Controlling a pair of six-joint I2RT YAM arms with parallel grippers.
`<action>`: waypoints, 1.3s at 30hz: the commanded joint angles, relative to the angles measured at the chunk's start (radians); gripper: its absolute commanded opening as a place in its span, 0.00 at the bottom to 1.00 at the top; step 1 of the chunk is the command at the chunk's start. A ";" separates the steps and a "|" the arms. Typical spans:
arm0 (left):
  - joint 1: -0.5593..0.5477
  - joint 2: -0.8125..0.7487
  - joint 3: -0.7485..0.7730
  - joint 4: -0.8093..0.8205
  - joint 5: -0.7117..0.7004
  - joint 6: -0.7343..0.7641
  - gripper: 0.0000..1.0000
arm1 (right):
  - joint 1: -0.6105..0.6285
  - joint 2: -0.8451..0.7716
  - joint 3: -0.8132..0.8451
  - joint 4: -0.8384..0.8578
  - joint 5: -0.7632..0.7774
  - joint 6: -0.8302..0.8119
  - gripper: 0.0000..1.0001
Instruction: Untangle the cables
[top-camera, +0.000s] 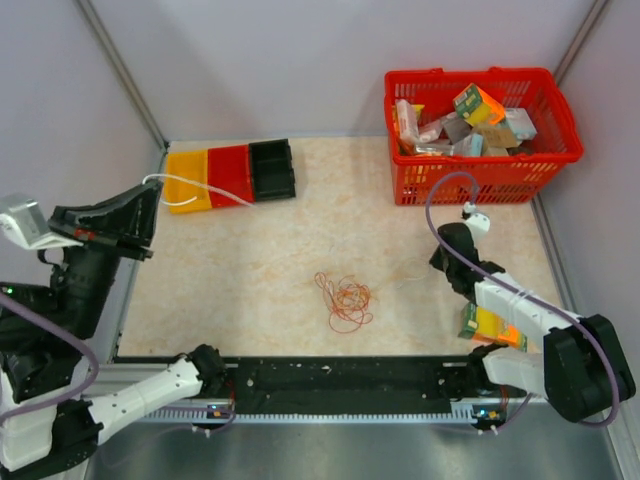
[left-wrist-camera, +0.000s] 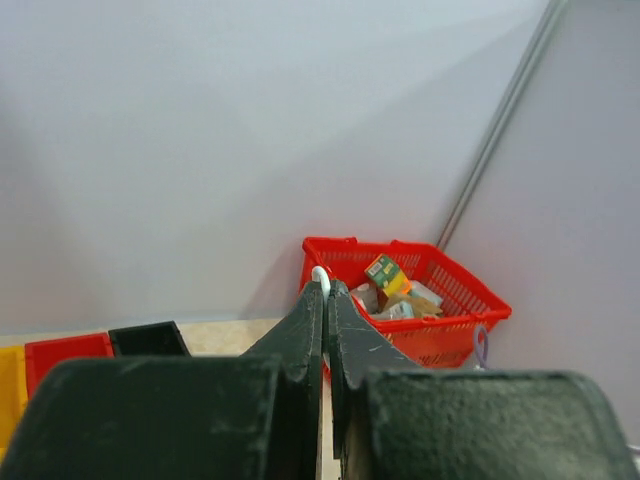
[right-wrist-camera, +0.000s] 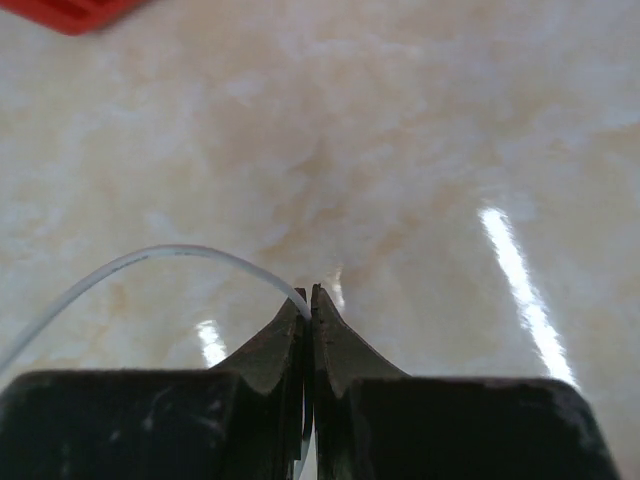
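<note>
Left gripper (top-camera: 152, 192) is raised off the table (top-camera: 260, 260) at the far left, with its fingers pressed together on a white cable (top-camera: 200, 185). Top view shows that cable arcing from the tip across the trays (top-camera: 230, 172). Left wrist view shows only a white nub (left-wrist-camera: 320, 273) at the closed tip (left-wrist-camera: 326, 290), plus the basket (left-wrist-camera: 450, 300) behind and the black tray (left-wrist-camera: 150, 340).

Right gripper (top-camera: 437, 262) is low on the right side, in front of the red basket (top-camera: 480, 185). From the top its jaws are too small to read. Right wrist view shows them closed (right-wrist-camera: 308, 300) on a thin white cable (right-wrist-camera: 150, 255) that curves off to the left over the table (right-wrist-camera: 400, 150). Cannot tell whether both grippers hold the same cord.

An orange-red tangle (top-camera: 345, 300) lies loose mid-table between the arms, near neither gripper, and shows in the top view only. A carton (top-camera: 485, 325) lies under the right arm.
</note>
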 joint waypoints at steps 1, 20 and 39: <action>0.000 0.024 -0.013 0.037 -0.079 0.029 0.00 | -0.044 -0.005 0.000 -0.132 0.118 -0.006 0.00; 0.000 0.252 0.228 0.112 0.122 0.023 0.00 | -0.006 -0.022 0.183 -0.224 -0.319 -0.322 0.47; 0.000 0.473 0.578 0.226 0.306 0.021 0.00 | 0.588 0.163 0.308 0.541 -0.728 -0.459 0.72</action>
